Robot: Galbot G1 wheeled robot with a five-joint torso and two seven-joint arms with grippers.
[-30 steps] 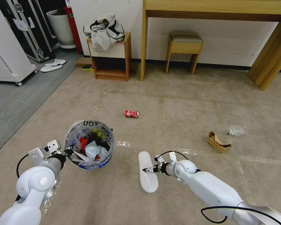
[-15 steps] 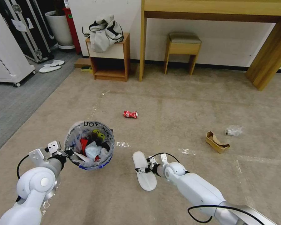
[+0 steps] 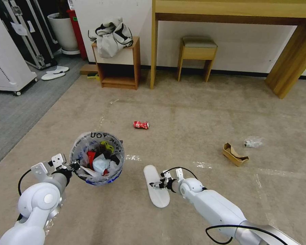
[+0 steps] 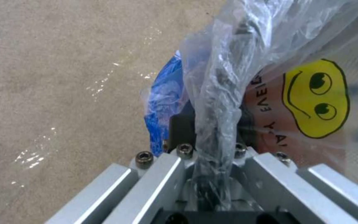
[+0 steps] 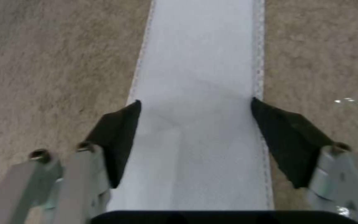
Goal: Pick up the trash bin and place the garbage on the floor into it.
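Trash bin hangs above the floor from my left gripper, clamped on its bagged rim, while my right gripper's spread pads straddle the white slipper, seemingly not yet squeezing.

Both arms are glossy white, built of rounded, bulbous segments; the left arm carries a pale grey disc on its joint cap. A thin black cable loops out at 9 o'clock of it, and another arcs over the right arm's wrist. The left gripper has brushed aluminium bars with dark hex-socket screws. The right gripper bears black wedge-shaped pads on silver links.
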